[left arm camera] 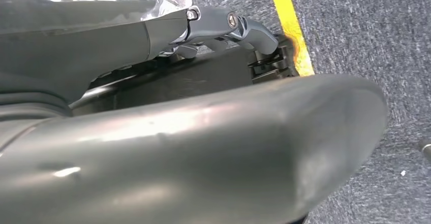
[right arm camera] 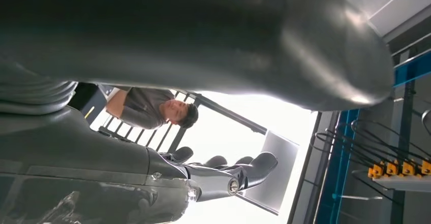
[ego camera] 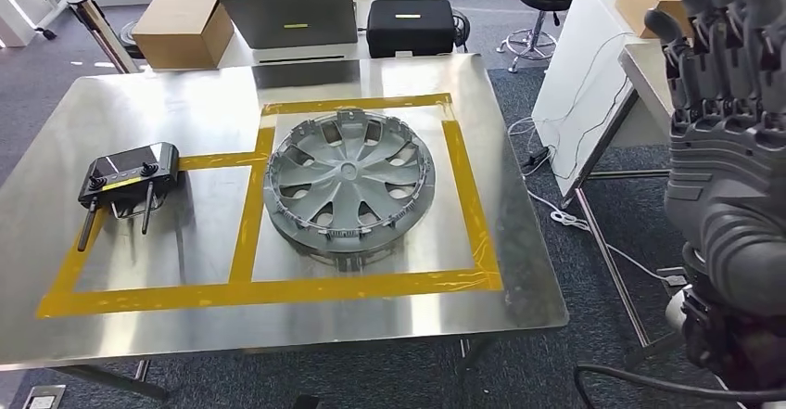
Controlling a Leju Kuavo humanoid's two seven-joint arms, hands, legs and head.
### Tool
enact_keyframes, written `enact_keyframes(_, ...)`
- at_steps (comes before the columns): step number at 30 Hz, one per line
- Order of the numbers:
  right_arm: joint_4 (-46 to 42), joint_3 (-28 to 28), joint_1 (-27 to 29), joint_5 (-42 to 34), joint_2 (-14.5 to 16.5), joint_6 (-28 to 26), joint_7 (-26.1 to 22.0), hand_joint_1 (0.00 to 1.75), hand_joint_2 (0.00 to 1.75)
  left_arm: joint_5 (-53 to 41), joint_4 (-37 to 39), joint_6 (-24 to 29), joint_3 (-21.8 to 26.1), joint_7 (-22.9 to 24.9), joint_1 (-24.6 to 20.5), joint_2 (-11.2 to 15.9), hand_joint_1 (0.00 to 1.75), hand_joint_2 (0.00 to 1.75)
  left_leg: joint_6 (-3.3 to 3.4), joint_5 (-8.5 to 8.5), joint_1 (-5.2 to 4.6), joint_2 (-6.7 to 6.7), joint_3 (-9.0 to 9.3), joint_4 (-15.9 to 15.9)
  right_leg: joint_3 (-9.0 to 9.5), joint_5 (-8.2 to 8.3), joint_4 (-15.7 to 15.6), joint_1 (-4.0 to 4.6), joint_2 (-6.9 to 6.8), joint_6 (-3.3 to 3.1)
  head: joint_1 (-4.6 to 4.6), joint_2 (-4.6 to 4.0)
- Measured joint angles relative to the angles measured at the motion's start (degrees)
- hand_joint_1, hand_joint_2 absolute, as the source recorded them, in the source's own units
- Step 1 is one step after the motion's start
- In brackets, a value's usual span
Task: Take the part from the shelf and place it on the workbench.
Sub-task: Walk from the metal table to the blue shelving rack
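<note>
Right hand (ego camera: pixel 718 103) raised, fingers apart, empty — left hand's (left arm camera: pixel 223 28) grip unclear — hubcap (ego camera: pixel 349 185) on workbench (ego camera: pixel 139 325).

remote controller (ego camera: pixel 127 175) on table | cardboard box (ego camera: pixel 183 29) | laptop (ego camera: pixel 290 19) | black case (ego camera: pixel 410 27)

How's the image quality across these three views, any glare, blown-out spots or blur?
Head view: sharp, with soft glare streaks on the steel workbench; the hubcap reads clearly. Left wrist view: the left hand is a close, blurred bulk with dull highlights. Right wrist view: the bright background behind the right hand is blown out white.
</note>
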Motion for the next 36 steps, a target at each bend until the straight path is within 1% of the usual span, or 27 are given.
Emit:
enact_keyframes(2,0.0,0.0,0.3,-0.1,0.0,-0.1,0.0,0.0,0.0,0.2,0.0,0.2,0.1,0.0,-0.1,0.0,0.0,0.0,-0.21,-4.97,-0.02,0.07,-1.08,7.1,-1.1,0.82,0.1,0.26,-0.15,-0.36,-0.45,0.0)
enact_keyframes(3,0.0,0.0,0.5,-0.1,0.0,-0.1,0.0,0.0,0.0,0.2,0.0,0.3,0.1,0.0,-0.2,0.0,0.0,0.0,-0.18,-6.04,-0.03,0.07,-0.94,9.5,-1.73,1.24,0.2,0.42,-0.21,-0.44,-0.57,0.0)
enact_keyframes(4,0.0,0.0,0.7,-0.1,-0.1,-0.2,-0.1,0.0,0.0,0.3,0.0,0.3,0.1,0.0,-0.1,0.0,0.0,0.0,-0.02,-5.9,-0.05,0.08,-0.03,10.1,-2.4,1.66,0.3,0.6,-0.24,-0.47,-0.64,0.0)
enact_keyframes(5,0.0,0.0,0.8,-0.1,-0.1,-0.3,-0.1,0.0,0.0,0.3,0.0,0.2,0.1,0.1,0.0,0.0,0.0,0.0,0.26,-4.81,-0.1,0.09,1.74,8.5,-3.06,2.07,0.5,0.77,-0.25,-0.48,-0.69,0.0)
enact_keyframes(6,0.0,0.0,0.9,-0.1,-0.2,-0.3,-0.2,0.0,0.0,0.3,0.0,0.2,0.2,0.1,0.2,0.0,0.0,0.0,0.71,-3.34,-0.21,0.09,4.27,5.3,-3.65,2.48,0.6,0.92,-0.24,-0.44,-0.74,0.0)
enact_keyframes(8,0.0,-0.2,1.1,-0.1,-0.3,-0.6,-0.3,0.0,0.0,0.4,0.1,0.2,0.1,0.3,0.6,0.1,0.0,0.0,1.81,-2.07,-0.62,0.09,9.19,-2.6,-4.48,3.29,0.7,1.1,-0.25,-0.14,-0.75,0.0)
enact_keyframes(10,-0.1,-0.4,1.5,-0.1,-0.6,-0.8,-0.4,0.0,0.0,0.4,0.1,0.3,0.1,0.2,1.0,0.3,0.0,0.0,2.46,-2.34,-1.1,0.07,11.03,-6.5,-4.91,4.2,0.6,0.98,-0.41,0.48,-0.75,0.0)
enact_keyframes(12,-0.1,-0.5,1.8,-0.1,-0.9,-1.0,-0.4,0.0,0.0,0.4,0.1,0.3,0.1,0.1,1.3,0.2,0.0,0.0,2.84,-1.4,-1.21,0.12,10.49,-7.4,-5.13,4.98,0.3,0.76,-0.5,1.22,-0.83,0.0)
enact_keyframes(13,-0.1,-0.6,1.9,-0.1,-1.1,-1.2,-0.4,0.0,0.0,0.3,0.1,0.3,0.1,0.0,1.3,0.2,0.0,0.0,3.14,-0.68,-1.12,0.19,10.15,-7.7,-5.38,4.46,0.5,0.7,-0.46,1.56,-0.8,0.0)
enact_keyframes(14,-0.1,-0.7,2.0,-0.1,-1.3,-1.3,-0.4,0.0,0.0,0.3,0.1,0.3,0.1,-0.1,1.3,0.1,0.0,0.0,3.42,0.12,-0.96,0.29,9.67,-8.1,-5.87,2.9,1.5,0.68,-0.38,1.86,-0.66,0.0)
enact_keyframes(15,-0.2,-0.8,2.2,0.0,-1.5,-1.4,-0.3,0.0,0.0,0.3,0.1,0.3,0.1,-0.3,1.3,0.0,0.0,0.0,3.59,0.84,-0.81,0.4,9.22,-8.3,-6.6,0.35,3.7,0.62,-0.32,2.11,-0.43,0.0)
enact_keyframes(17,-0.4,-0.9,2.7,0.1,-1.8,-1.5,-0.1,0.0,0.0,0.3,0.1,0.3,0.1,-0.7,1.2,0.0,0.0,0.0,3.79,2.06,-0.81,0.55,7.81,-8.3,-8.15,-4.9,10.7,0.5,-0.29,2.65,0.07,0.0)
enact_keyframes(18,-0.4,-0.9,3.0,0.1,-1.9,-1.5,0.0,0.0,0.0,0.3,0.1,0.3,0.1,-0.9,1.2,0.0,0.0,0.0,3.75,2.61,-0.81,0.61,7.03,-8.2,-8.48,-5.95,13.7,0.42,-0.3,2.87,0.22,0.0)
enact_keyframes(19,-0.5,-0.9,3.3,0.2,-2.1,-1.5,0.1,0.0,0.0,0.3,0.1,0.3,0.1,-1.1,1.2,0.0,0.0,0.0,3.68,3.13,-0.8,0.67,6.22,-8.0,-8.17,-5.65,15.4,0.35,-0.31,3.05,0.35,0.0)
enact_keyframes(20,-0.6,-0.9,3.4,0.2,-2.2,-1.5,0.2,0.0,0.0,0.3,0.1,0.3,0.1,-1.2,1.1,0.0,0.0,0.0,3.57,3.57,-0.78,0.71,5.41,-7.8,-7.01,-4.32,15.1,0.28,-0.32,3.16,0.49,0.0)
enact_keyframes(22,-0.8,-1.0,3.5,0.4,-2.4,-1.6,0.4,0.0,0.0,0.3,0.1,0.3,0.1,-1.4,1.0,0.0,0.0,0.0,3.21,4.22,-0.73,0.74,3.84,-6.9,-2.07,-1.83,9.0,0.14,-0.35,3.18,0.87,0.0)
enact_keyframes(24,-1.2,-1.1,3.6,0.5,-2.5,-1.6,0.6,0.0,0.0,0.4,0.1,0.3,0.1,-1.5,0.8,-0.1,0.0,0.0,2.65,4.75,-0.82,0.72,2.65,-6.0,2.67,-2.1,1.8,0.27,-0.28,2.74,1.25,0.0)
enact_keyframes(25,-1.3,-1.2,3.6,0.6,-2.6,-1.6,0.8,0.0,0.0,0.5,0.1,0.3,0.1,-1.5,0.7,-0.1,0.0,0.0,2.32,5.07,-0.87,0.71,2.29,-5.8,3.64,-2.69,0.0,0.41,-0.23,2.38,1.36,0.0)
enact_keyframes(27,-1.5,-1.3,3.7,0.8,-2.7,-1.6,1.0,0.0,0.0,0.5,0.1,0.3,0.1,-1.5,0.7,0.0,0.0,0.0,1.61,5.67,-0.82,0.69,1.87,-5.7,3.34,-2.43,-0.6,0.54,-0.29,1.37,1.39,0.0)
enact_keyframes(28,-1.5,-1.3,3.7,0.8,-2.7,-1.6,1.1,0.0,0.0,0.5,0.2,0.3,0.1,-1.6,0.7,0.0,0.0,0.0,1.28,5.18,-0.75,0.68,1.58,-5.3,2.93,-1.97,-0.6,0.5,-0.4,0.8,1.36,0.0)
enact_keyframes(29,-1.5,-1.4,3.7,0.9,-2.7,-1.6,1.2,0.0,0.0,0.5,0.2,0.3,0.0,-1.5,0.7,0.0,0.0,0.0,0.96,3.71,-0.69,0.67,1.17,-4.3,2.44,-1.43,-0.7,0.41,-0.53,0.22,1.23,0.0)
enact_keyframes(30,-1.6,-1.4,3.7,1.0,-2.7,-1.6,1.2,0.0,0.0,0.5,0.2,0.3,0.0,-1.5,0.6,0.0,0.0,0.0,0.68,1.32,-0.62,0.66,0.65,-2.2,1.88,-0.86,-0.8,0.31,-0.66,-0.23,1.07,0.0)
enact_keyframes(32,-1.6,-1.4,3.8,1.1,-2.7,-1.6,1.3,0.0,0.0,0.5,0.2,0.3,0.0,-1.5,0.5,0.0,0.0,0.0,0.28,-4.2,-0.53,0.66,-0.31,4.3,0.62,0.22,-0.7,0.38,-0.76,-0.57,0.69,0.0)
enact_keyframes(33,-1.6,-1.4,3.9,1.1,-2.7,-1.6,1.3,0.0,0.0,0.5,0.2,0.3,0.0,-1.4,0.4,0.0,0.0,0.0,0.19,-5.74,-0.5,0.66,-0.37,7.4,-0.14,0.79,-0.6,0.43,-0.77,-0.57,0.63,0.0)
enact_keyframes(34,-1.6,-1.4,4.0,1.1,-2.7,-1.6,1.3,0.0,0.0,0.5,0.2,0.3,0.0,-1.3,0.4,0.0,0.0,0.0,0.18,-5.96,-0.49,0.66,0.11,9.3,-1.01,1.39,-0.5,0.48,-0.77,-0.54,0.61,0.0)
enact_keyframes(35,-1.6,-1.4,4.1,1.1,-2.7,-1.5,1.3,0.0,0.0,0.6,0.2,0.3,-0.1,-1.2,0.4,0.0,0.0,0.0,0.25,-4.96,-0.49,0.66,1.28,9.4,-1.96,1.98,-0.3,0.51,-0.75,-0.46,0.61,0.0)
enact_keyframes(36,-1.6,-1.4,4.2,1.1,-2.7,-1.5,1.3,0.0,0.0,0.6,0.2,0.3,-0.1,-1.0,0.5,0.0,0.0,0.0,0.4,-3.27,-0.49,0.66,3.15,7.6,-2.9,2.53,-0.1,0.54,-0.72,-0.34,0.61,0.0)
